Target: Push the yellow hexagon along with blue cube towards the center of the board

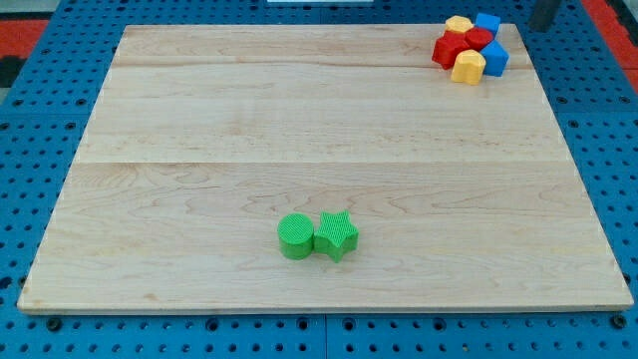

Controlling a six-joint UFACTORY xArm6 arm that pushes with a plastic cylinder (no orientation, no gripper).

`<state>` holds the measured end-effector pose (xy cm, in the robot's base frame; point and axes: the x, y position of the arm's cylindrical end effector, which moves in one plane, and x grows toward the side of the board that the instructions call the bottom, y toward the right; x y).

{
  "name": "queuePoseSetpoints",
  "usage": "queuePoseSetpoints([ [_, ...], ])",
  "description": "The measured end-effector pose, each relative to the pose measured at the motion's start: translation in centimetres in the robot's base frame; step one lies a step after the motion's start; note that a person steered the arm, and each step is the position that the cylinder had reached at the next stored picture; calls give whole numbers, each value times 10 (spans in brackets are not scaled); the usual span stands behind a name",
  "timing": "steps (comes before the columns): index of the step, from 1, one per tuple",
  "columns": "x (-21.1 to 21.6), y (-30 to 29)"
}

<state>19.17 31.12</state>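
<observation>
A single camera looked down at an angle from beyond the near edge of the pale wooden board (329, 140), far enough back to take in the whole board (no second view).

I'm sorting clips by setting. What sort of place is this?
Probably a robotics lab bench: a wooden board lies on a blue perforated mounting surface, with small coloured blocks, green pair and a red, yellow and blue cluster. My tip isn't clearly visible.
</observation>
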Motion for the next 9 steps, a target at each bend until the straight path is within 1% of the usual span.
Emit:
queuePoseSetpoints([
  [2,-1,-36],
  [3,-1,-65],
  [6,-1,-98],
  [7,-1,-130],
  [8,3,-159],
  [9,17,-170],
])
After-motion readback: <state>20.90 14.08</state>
